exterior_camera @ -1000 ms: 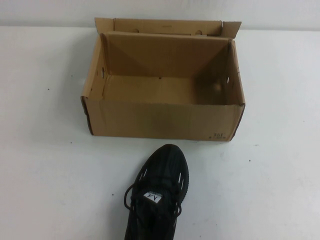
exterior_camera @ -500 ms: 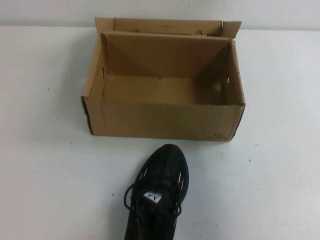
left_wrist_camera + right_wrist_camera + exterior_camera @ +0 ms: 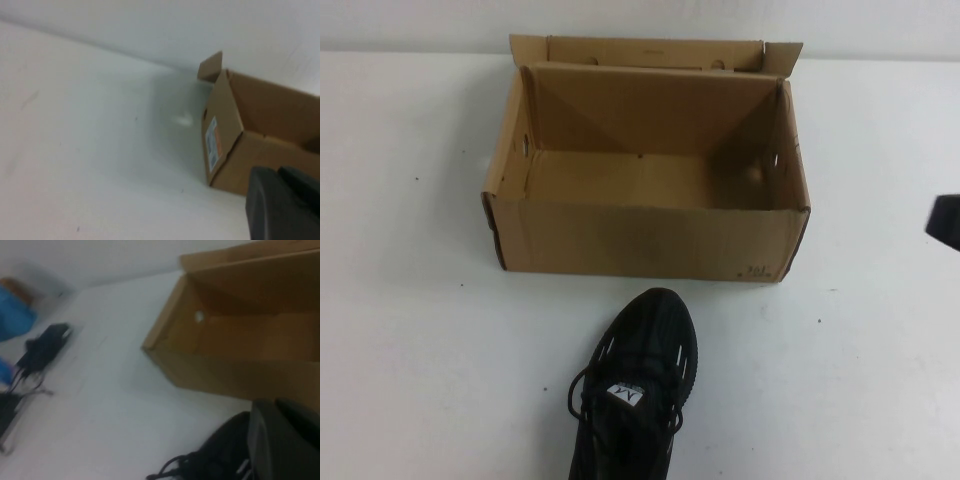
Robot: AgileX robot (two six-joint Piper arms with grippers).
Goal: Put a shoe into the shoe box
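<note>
The black mesh shoe [image 3: 638, 385] lies on the white table near the front edge, toe pointing at the shoe box. The brown cardboard shoe box [image 3: 645, 240] stands open behind it, lid flap folded back, inside bare. My right gripper [image 3: 948, 220] shows as a dark shape at the right edge of the high view, right of the box and apart from it. In the right wrist view my right gripper [image 3: 285, 440] is off to the right of the shoe [image 3: 215, 455], with the box [image 3: 240, 340] beyond. My left gripper [image 3: 282, 205] is up in the air, well short of the box.
The white table [image 3: 420, 330] spreads around box and shoe. A white label [image 3: 213, 142] is on the box's end wall. In the right wrist view a black device with cables [image 3: 45, 347] and a blue thing [image 3: 15, 320] lie off to one side.
A dark part of my right gripper has come into the high view at the right edge. The shoe and the box have not moved.
</note>
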